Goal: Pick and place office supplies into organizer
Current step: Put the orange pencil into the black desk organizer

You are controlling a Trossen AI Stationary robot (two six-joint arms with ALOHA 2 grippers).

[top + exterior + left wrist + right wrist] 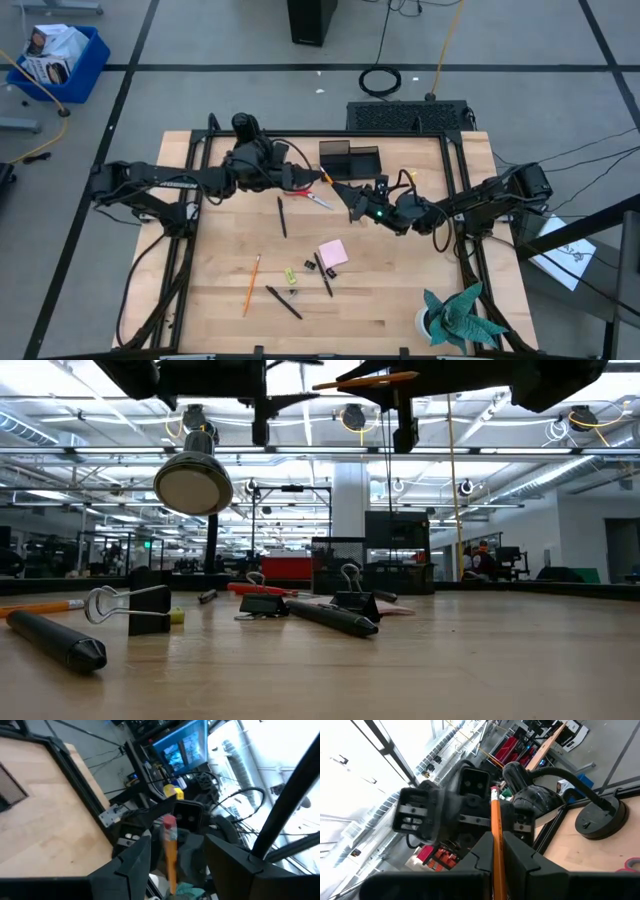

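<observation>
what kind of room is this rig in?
Looks like a robotics lab or open workshop floor, not an office. Bare concrete floor marked with tape lines, exposed ceiling piping and hanging lights, and workstations with monitors beyond the table.

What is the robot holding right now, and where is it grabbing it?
The right tool is shut on an orange pencil, gripping partway along its shaft. The pencil's eraser end reaches between the left tool's open fingers, which do not pinch it.
</observation>
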